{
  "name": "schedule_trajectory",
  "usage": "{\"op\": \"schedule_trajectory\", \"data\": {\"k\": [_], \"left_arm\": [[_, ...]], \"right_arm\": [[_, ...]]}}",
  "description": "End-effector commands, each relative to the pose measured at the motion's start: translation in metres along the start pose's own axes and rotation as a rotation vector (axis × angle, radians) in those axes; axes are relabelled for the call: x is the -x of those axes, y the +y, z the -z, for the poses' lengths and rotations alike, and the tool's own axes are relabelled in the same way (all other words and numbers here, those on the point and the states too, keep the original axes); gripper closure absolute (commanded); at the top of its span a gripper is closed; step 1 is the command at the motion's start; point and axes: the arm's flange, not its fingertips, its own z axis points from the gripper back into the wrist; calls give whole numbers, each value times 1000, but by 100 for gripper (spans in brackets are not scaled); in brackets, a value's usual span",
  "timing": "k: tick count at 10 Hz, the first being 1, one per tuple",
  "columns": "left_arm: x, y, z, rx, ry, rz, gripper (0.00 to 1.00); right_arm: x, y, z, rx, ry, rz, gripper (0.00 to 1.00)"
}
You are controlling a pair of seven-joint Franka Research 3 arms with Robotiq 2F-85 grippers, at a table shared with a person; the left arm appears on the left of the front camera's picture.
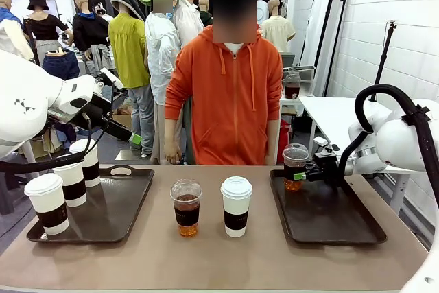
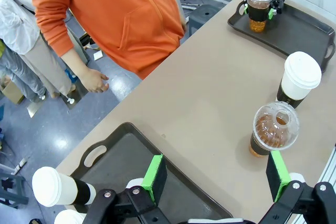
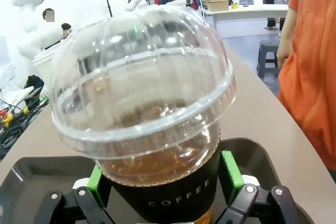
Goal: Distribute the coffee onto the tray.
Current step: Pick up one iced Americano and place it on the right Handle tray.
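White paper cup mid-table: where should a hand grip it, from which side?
I'd grip the white paper cup around its dark brown band, level, from the robot's side: it stands upright, and the clear dome-lidded cup stands close on its left.

White brick wall (image 1: pixel 398 25) rt; glossy grey floor (image 2: pixel 47 135); white table (image 1: pixel 336 118) behind.

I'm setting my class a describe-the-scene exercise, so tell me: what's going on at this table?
The right gripper has its fingers either side of a clear dome-lidded cup standing on the right tray; whether they grip it is unclear. The left gripper hangs open and empty above the left tray, which holds three white cups. A clear cup and a white cup stand between the trays, before a person.
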Motion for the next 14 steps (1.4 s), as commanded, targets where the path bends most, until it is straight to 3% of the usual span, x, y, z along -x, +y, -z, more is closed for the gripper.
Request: {"op": "schedule_trajectory", "data": {"k": [1, 13, 14], "left_arm": [[2, 2, 1, 8, -5, -5, 0], [2, 2, 1, 8, -5, -5, 0], [2, 2, 1, 8, -5, -5, 0]], "right_arm": [[-2, 13, -4, 11, -1, 23, 0], [22, 80, -56, 214, -77, 57, 0], [23, 63, -63, 144, -52, 74, 0]]}}
